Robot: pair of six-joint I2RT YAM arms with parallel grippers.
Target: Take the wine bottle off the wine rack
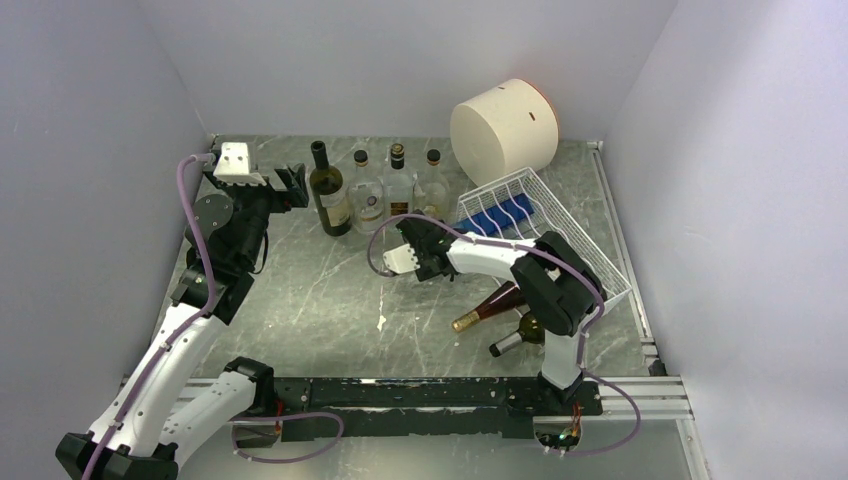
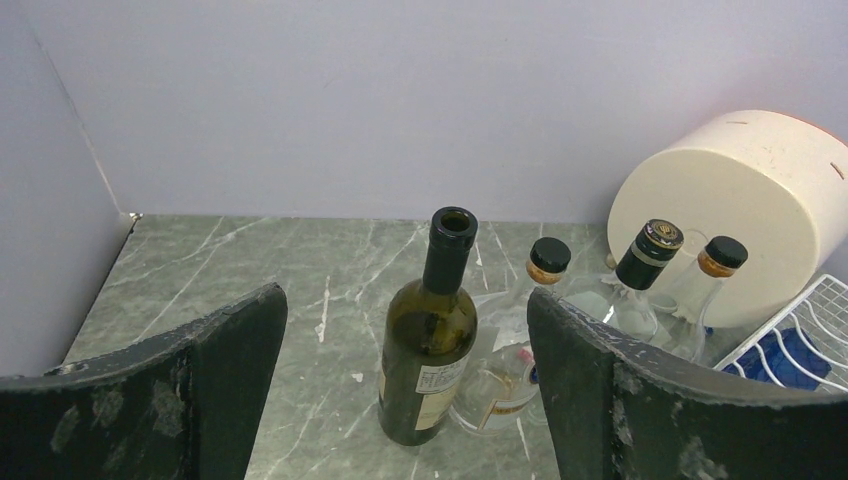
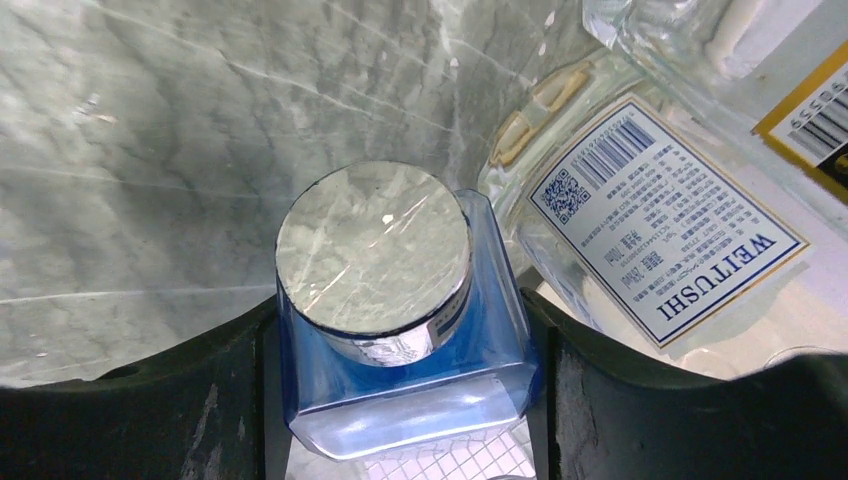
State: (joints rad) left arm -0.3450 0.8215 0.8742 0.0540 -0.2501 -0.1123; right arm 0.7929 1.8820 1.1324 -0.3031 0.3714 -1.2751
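The white wire wine rack point(image 1: 560, 230) sits tilted at the right, with a blue bottle in it. My right gripper point(image 1: 412, 237) is just left of the rack's corner. In the right wrist view the gripper point(image 3: 400, 340) is shut on the blue square bottle point(image 3: 400, 390) with a round silver cap point(image 3: 372, 245), and white grid shows under it. A dark green wine bottle point(image 1: 330, 195) stands upright on the table. My left gripper point(image 1: 290, 185) is open just left of it. That bottle point(image 2: 430, 340) stands ahead between the open fingers point(image 2: 230, 370).
Three clear bottles point(image 1: 398, 185) stand in a row behind my right gripper; one with a white label point(image 3: 660, 230) is close beside the blue bottle. A big cream cylinder point(image 1: 503, 125) lies at the back. Two dark bottles point(image 1: 492, 305) lie by the rack's near edge.
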